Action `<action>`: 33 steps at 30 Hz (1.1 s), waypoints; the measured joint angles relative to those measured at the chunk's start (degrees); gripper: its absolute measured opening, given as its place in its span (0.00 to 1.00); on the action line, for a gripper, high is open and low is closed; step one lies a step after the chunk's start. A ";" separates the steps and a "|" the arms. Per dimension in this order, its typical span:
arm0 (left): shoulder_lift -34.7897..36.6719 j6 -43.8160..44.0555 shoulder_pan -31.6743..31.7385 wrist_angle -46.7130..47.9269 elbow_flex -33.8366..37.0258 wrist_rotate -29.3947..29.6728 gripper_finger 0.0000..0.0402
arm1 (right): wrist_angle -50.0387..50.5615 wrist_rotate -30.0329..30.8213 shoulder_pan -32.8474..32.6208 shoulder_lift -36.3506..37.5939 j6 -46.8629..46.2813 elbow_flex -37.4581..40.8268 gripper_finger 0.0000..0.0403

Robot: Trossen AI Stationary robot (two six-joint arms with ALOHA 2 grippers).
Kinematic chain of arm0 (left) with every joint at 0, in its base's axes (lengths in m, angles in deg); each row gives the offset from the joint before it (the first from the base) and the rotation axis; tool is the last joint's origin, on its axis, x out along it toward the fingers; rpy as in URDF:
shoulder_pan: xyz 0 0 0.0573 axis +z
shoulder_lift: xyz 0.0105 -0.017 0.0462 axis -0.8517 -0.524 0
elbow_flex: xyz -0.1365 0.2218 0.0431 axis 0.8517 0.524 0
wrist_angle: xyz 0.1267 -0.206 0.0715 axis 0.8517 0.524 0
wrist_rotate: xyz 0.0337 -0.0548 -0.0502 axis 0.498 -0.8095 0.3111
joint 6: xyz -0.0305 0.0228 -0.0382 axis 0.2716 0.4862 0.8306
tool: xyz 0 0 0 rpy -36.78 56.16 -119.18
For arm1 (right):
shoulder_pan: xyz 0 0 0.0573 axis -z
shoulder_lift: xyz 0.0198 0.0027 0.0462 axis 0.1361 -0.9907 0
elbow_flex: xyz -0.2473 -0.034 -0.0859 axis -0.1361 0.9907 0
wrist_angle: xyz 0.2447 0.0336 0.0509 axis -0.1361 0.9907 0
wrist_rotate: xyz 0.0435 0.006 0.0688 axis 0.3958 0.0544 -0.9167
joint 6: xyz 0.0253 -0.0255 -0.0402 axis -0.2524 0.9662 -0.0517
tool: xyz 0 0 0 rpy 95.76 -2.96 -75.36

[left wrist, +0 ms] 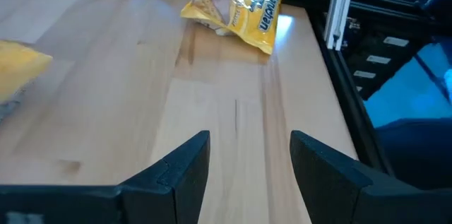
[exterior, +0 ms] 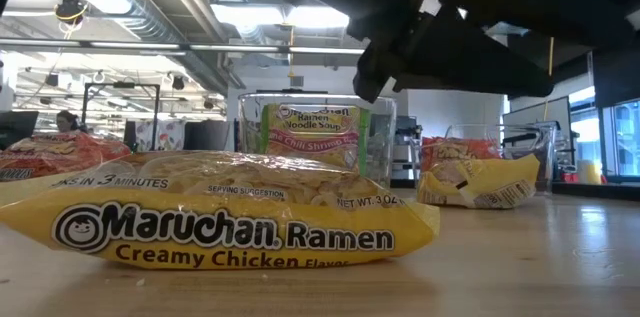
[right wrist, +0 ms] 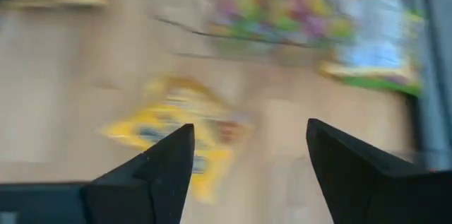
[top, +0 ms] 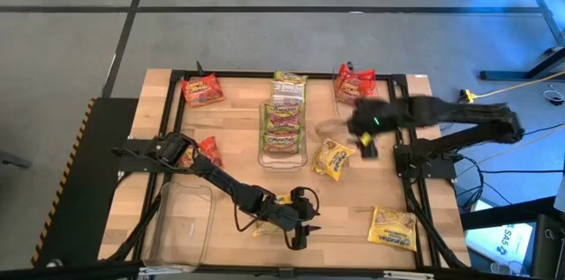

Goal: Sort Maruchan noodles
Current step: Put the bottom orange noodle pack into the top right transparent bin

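Observation:
Maruchan noodle packets lie about the table. Green ones (top: 282, 125) fill the clear middle bin, and another green one (top: 290, 81) lies just beyond it. Red ones (top: 355, 81) sit in the far right bin; others lie at the far left (top: 201, 90) and at the left (top: 209, 149). My left gripper (top: 305, 227) stands open near the front edge over bare wood (left wrist: 244, 146), beside a yellow packet (exterior: 230, 222). Another yellow packet (left wrist: 240, 5) lies ahead of it. My right gripper (top: 364, 139) hangs open above a crumpled yellow packet (right wrist: 176, 128) right of the middle bin.
An empty clear bin (top: 181, 218) stands at the near left beside the left arm. The black frame rail (left wrist: 339, 12) runs along the table's right edge. Bare wood lies between the two yellow packets on the right half.

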 joint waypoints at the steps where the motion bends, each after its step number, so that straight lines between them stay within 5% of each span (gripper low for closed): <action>1: 0.36 1.17 -0.11 1.35 -0.29 -0.65 0.47 | -0.62 0.00 -3.92 1.57 -2.97 1.53 0.61; 8: 6.13 8.00 -1.39 19.57 -4.18 1.18 0.47 | -14.28 6.20 -29.16 7.83 -17.95 13.84 0.61; 14: 12.33 19.69 -1.67 39.74 -6.94 5.26 0.47 | -26.18 15.29 -41.71 5.52 -22.41 21.20 0.61; 20: 19.81 37.87 -1.28 62.05 -8.39 0.40 0.47 | -34.62 24.66 -46.09 1.83 -21.01 24.85 0.61; 33: 26.83 62.66 6.34 102.92 -5.86 -3.90 0.47 | -41.43 25.65 -45.94 -6.38 -21.27 24.95 0.61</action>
